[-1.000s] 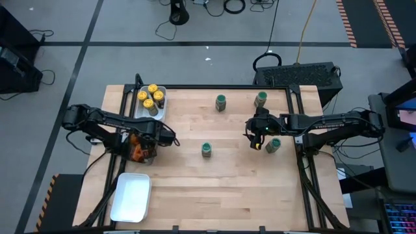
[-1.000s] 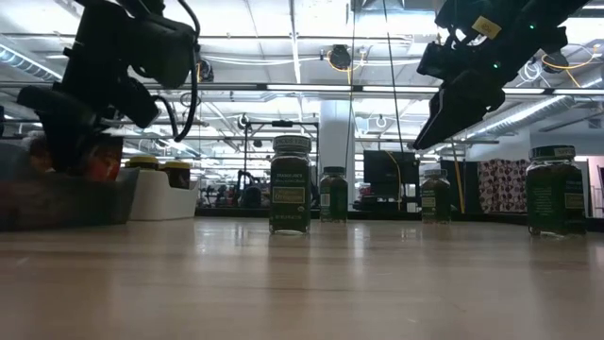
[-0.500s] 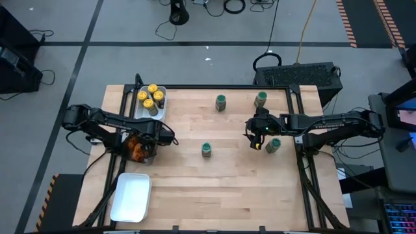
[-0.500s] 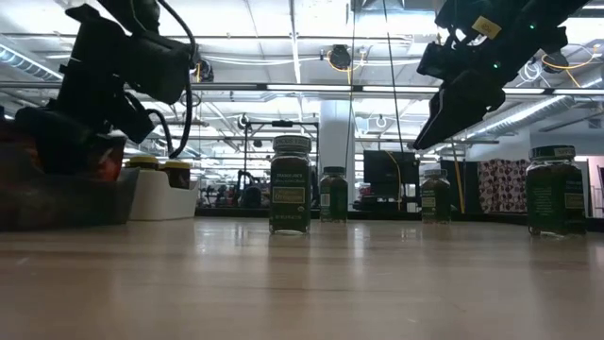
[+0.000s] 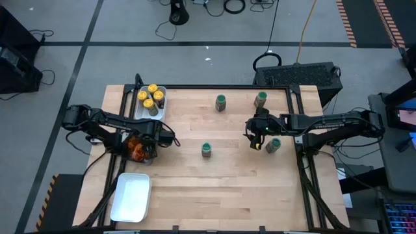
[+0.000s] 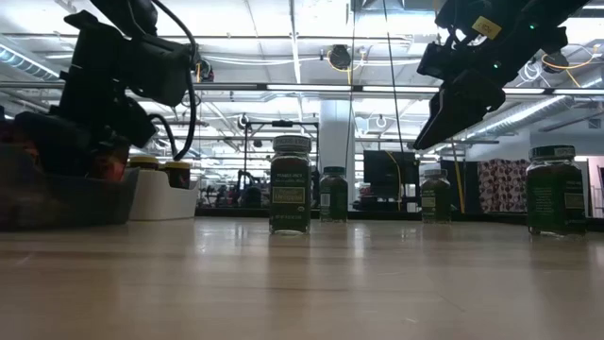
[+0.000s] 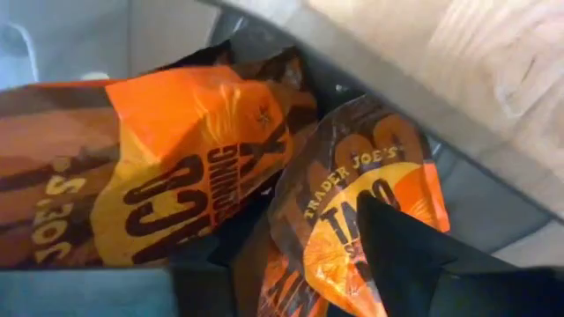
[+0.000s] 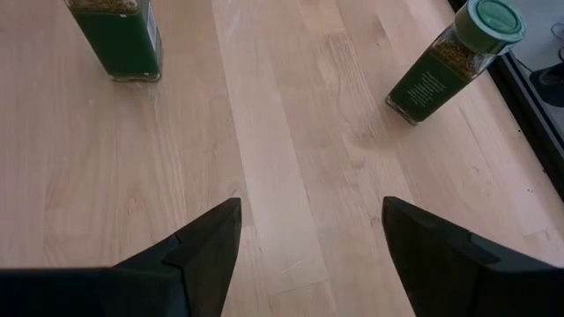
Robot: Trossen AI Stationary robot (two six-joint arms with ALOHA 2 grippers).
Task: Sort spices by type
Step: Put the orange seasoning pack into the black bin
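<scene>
Two dark arms reach in over the pale wooden table [image 5: 195, 182] from opposite sides; the left gripper [image 5: 144, 148] hangs low over the dark grey rectangular tray [image 6: 66, 200] at the left edge, where orange-brown crinkled taco seasoning packets [image 7: 203, 150] lie heaped, and whether its fingers are parted or closed on a packet I cannot tell; one dark fingertip [image 7: 397, 238] overlaps a packet; the right gripper [image 5: 255, 138] hovers above bare wood with its fingers [image 8: 207, 242] spread and nothing between them; an empty white rectangular tray [image 5: 131, 196] sits near the front left corner; a second white tray [image 5: 162, 104] at the back left holds four yellow-lidded jars [image 5: 149, 99]; four green-lidded glass jars stand apart on the wood, one mid-table [image 5: 207, 149], two toward the back [image 5: 221, 102] [image 5: 261, 99], one just beside the right gripper [image 5: 273, 145].
</scene>
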